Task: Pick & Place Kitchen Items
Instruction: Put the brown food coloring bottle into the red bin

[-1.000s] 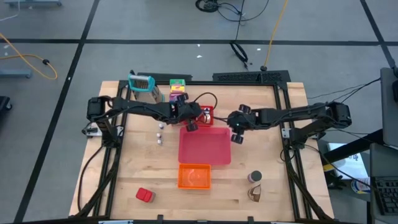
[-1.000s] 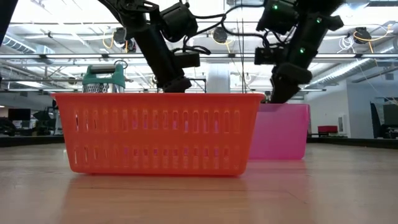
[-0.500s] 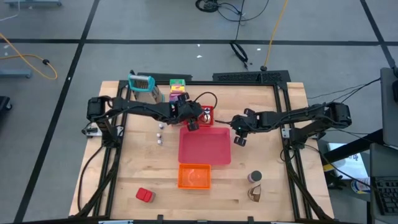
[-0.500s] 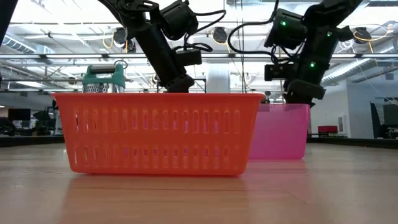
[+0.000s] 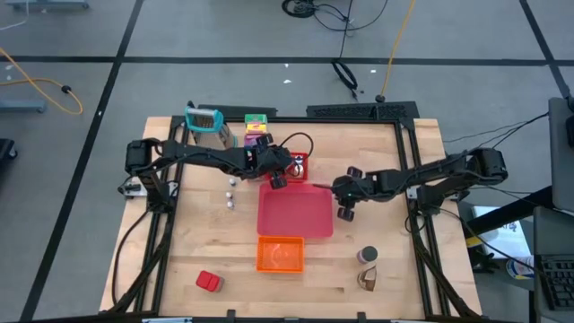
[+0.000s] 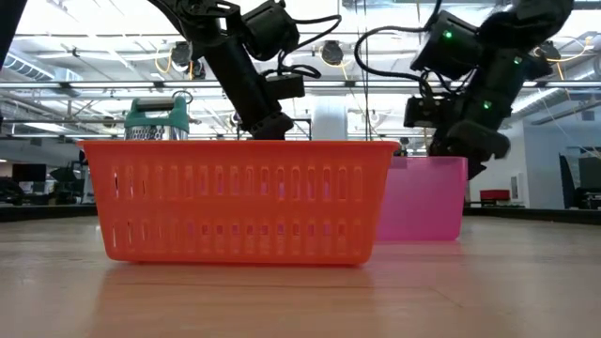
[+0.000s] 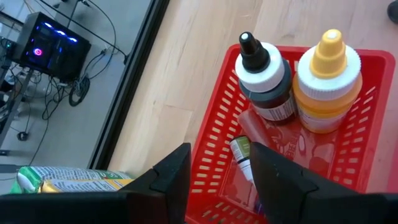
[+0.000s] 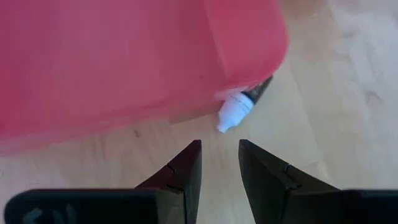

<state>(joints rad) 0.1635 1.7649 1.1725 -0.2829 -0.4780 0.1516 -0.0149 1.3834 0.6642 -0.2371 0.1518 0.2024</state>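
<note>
Left gripper [image 7: 214, 180]: the two dark fingers are standing apart with a clear gap between them and are gripping nothing. It is hovering over the small red basket [image 7: 217, 130] at the far middle of the table. Inside this basket a dark bottle [image 7: 266, 84] with a white collar and black tip is standing beside a yellow squeeze bottle [image 7: 328, 84], the two touching or nearly so; a small tube [image 7: 241, 155] with a green label is lying on the basket floor under the gap between the fingers. A green food box [image 7: 68, 179] is lying outside the basket on the wood.

Right gripper [image 8: 219, 165]: its fingers are likewise parted by a narrow gap and are holding nothing. It is pointing down at bare table just beside the right wall of the pink tray [image 5: 294, 211]. A small white-capped dropper bottle [image 8: 239, 107] is lying on the wood against that tray's edge, just beyond the fingertips.

Surroundings, high view: the orange basket [image 5: 281, 254] is sitting in front of the pink tray. The metal grater [image 5: 206, 126] is standing at the far left, near stacked food boxes [image 5: 256, 126]. Three little shakers [image 5: 231, 190] are sitting left of the tray. A red block [image 5: 208, 282] is lying near the front left; a dark jar [image 5: 368, 256] and a brown piece [image 5: 367, 280] are sitting at the front right.
</note>
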